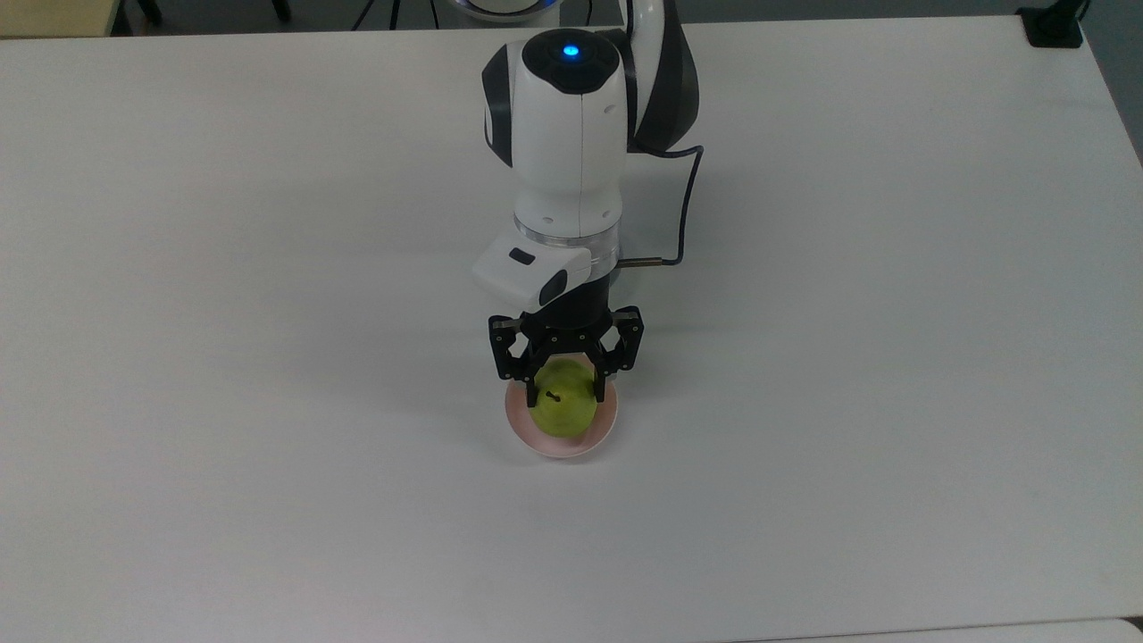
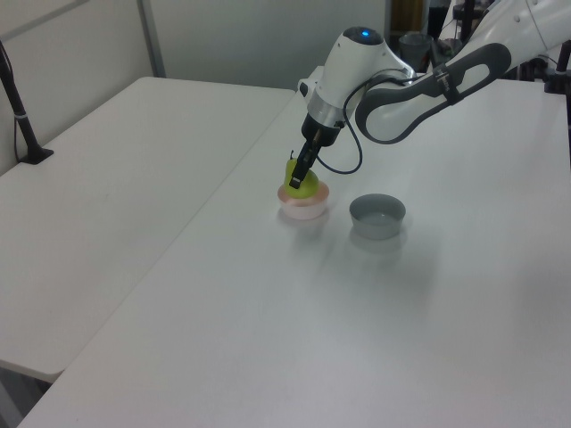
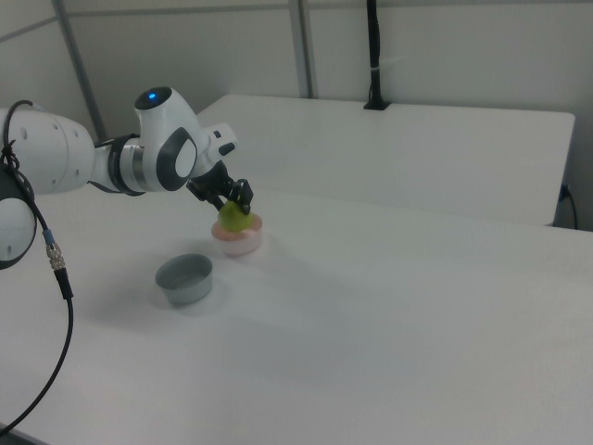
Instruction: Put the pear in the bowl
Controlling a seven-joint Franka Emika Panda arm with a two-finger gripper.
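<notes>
Black fingers (image 1: 533,379) of the gripper (image 1: 564,386) clamp either side of the pear (image 1: 563,409), which sits in the pink bowl (image 1: 560,444) on the white surface (image 1: 268,357); a grey bowl (image 2: 376,216) stands at the pink bowl's three o'clock in the left view.

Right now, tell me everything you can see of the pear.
The pear is a small, rounded yellow-green fruit with a smooth skin and a short dark stem pointing up toward the top view's left. It sits over the middle of the pale pink bowl, mostly above its rim. The gripper reaches down from above, one black finger on each flank. Whether its underside rests on the bowl's floor cannot be seen.
</notes>
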